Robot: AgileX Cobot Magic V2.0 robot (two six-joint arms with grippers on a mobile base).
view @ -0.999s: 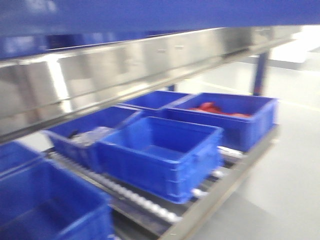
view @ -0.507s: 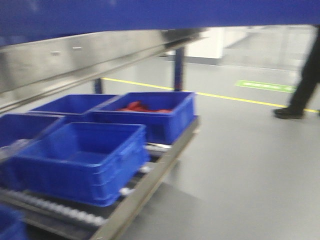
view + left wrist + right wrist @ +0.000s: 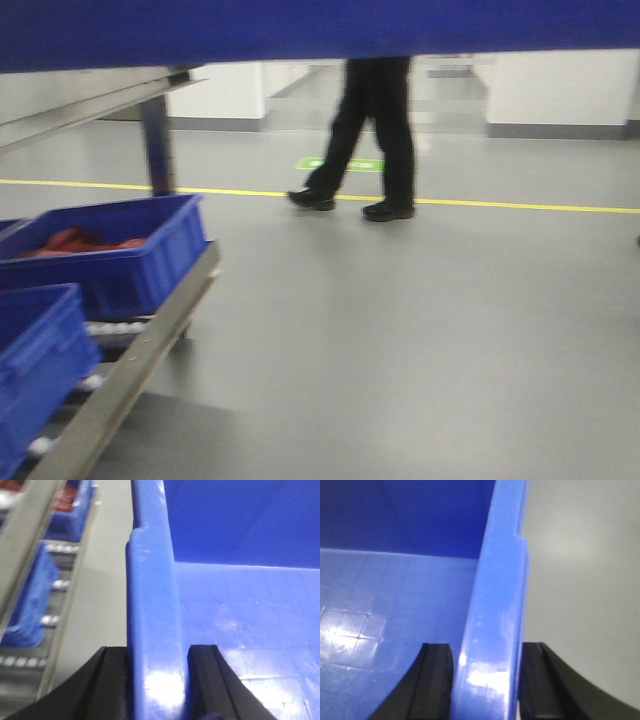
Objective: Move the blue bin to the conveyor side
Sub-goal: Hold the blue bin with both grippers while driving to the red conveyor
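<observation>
1 blue bin (image 3: 250,605) clamped by 2: L pincer (image 3: 155,680), R pincer (image 3: 486,680).

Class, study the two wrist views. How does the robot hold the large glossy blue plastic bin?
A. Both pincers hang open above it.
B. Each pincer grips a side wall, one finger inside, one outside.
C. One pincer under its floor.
B: the left pincer and the right pincer each clamp both faces of a wall of the large glossy blue plastic bin.
</observation>
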